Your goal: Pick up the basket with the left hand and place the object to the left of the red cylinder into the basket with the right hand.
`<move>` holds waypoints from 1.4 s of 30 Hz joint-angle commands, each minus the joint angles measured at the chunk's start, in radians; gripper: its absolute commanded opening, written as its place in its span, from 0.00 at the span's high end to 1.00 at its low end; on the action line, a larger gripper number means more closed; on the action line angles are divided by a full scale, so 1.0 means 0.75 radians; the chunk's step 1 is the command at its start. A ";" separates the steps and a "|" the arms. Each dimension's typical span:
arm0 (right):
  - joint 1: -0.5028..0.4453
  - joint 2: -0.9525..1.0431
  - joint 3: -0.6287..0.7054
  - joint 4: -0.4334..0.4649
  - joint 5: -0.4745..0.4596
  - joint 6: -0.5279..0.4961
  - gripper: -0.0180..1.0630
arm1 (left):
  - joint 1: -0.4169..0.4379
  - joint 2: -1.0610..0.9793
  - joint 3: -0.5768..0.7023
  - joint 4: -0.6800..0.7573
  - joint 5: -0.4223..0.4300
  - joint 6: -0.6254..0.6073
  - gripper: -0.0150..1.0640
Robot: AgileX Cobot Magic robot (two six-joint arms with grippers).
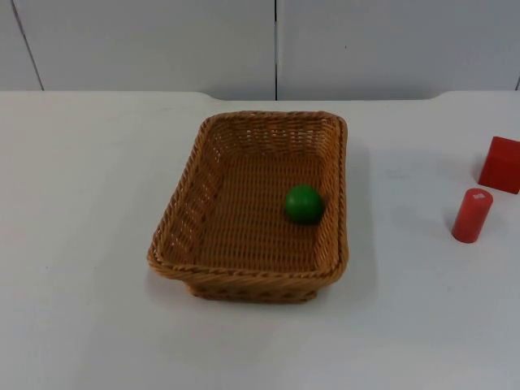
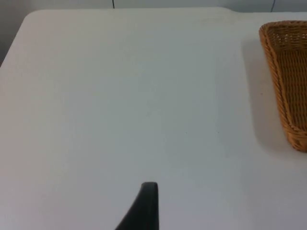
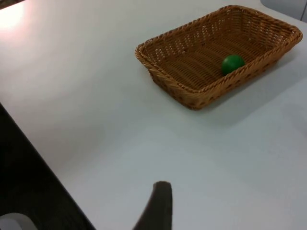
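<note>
Top view: a red cylinder (image 1: 472, 215) stands upright at right of frame, a red block (image 1: 500, 164) just beside it toward the upper right, both well apart from the woven basket (image 1: 253, 207) at centre. A green ball (image 1: 304, 204) lies inside the basket, near its right wall. The white table (image 1: 81, 244) ends at a grey partition wall (image 1: 146, 41). Left wrist view: the left gripper (image 2: 144, 208) hangs over bare table, the basket rim apart from it; finger state cannot be told. Right wrist view: the right gripper (image 3: 158, 208) hangs above the table, well apart from the basket holding the ball; finger state cannot be told.

No readable text, labels or numbers; possibly too small to tell.
</note>
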 commanded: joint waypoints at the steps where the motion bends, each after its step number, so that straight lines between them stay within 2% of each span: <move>1: 0.005 -0.006 0.007 0.002 -0.007 -0.015 0.24 | 0.002 -0.005 0.005 0.008 -0.016 0.000 0.13; 2: 0.005 -0.006 0.007 0.002 -0.007 -0.015 0.17 | 0.002 -0.005 0.005 0.008 -0.016 0.000 0.08; 3: 0.005 -0.006 0.007 0.002 -0.007 -0.015 0.17 | 0.002 -0.005 0.005 0.008 -0.016 0.000 0.08; 4: 0.005 -0.006 0.007 0.002 -0.007 -0.015 0.11 | 0.002 -0.005 0.005 0.008 -0.016 0.000 0.02; 5: 0.005 -0.006 0.007 0.002 -0.007 -0.015 0.03 | 0.002 -0.005 0.005 0.008 -0.016 0.000 0.01; 6: 0.005 -0.006 0.007 0.002 -0.007 -0.015 0.01 | 0.002 -0.005 0.005 0.008 -0.016 0.000 0.01; 22: 0.005 -0.006 0.007 0.002 -0.009 -0.006 0.01 | 0.002 -0.005 0.005 0.008 -0.016 0.000 0.01; 27: -0.034 -0.006 0.007 0.005 -0.009 -0.006 0.01 | 0.002 -0.005 0.005 0.008 -0.016 0.000 0.01; 31: -0.207 -0.006 0.007 0.005 -0.009 -0.009 0.01 | 0.002 -0.005 0.005 0.008 -0.016 0.000 0.01; 32: -0.207 -0.006 0.007 0.005 -0.009 -0.009 0.01 | 0.002 -0.005 0.005 0.008 -0.016 0.000 0.01; 37: -0.527 -0.006 0.007 0.005 -0.009 -0.009 0.01 | 0.002 -0.005 0.005 0.008 -0.016 0.000 0.01; 38: -0.527 -0.006 0.007 0.005 -0.009 -0.009 0.01 | 0.002 -0.005 0.005 0.008 -0.016 0.000 0.01; 41: -0.751 -0.006 0.007 0.005 -0.009 -0.009 0.01 | 0.002 -0.005 0.005 0.008 -0.016 0.000 0.01; 42: -0.771 -0.006 0.007 0.005 -0.009 -0.009 0.01 | 0.002 -0.005 0.005 0.008 -0.016 0.000 0.01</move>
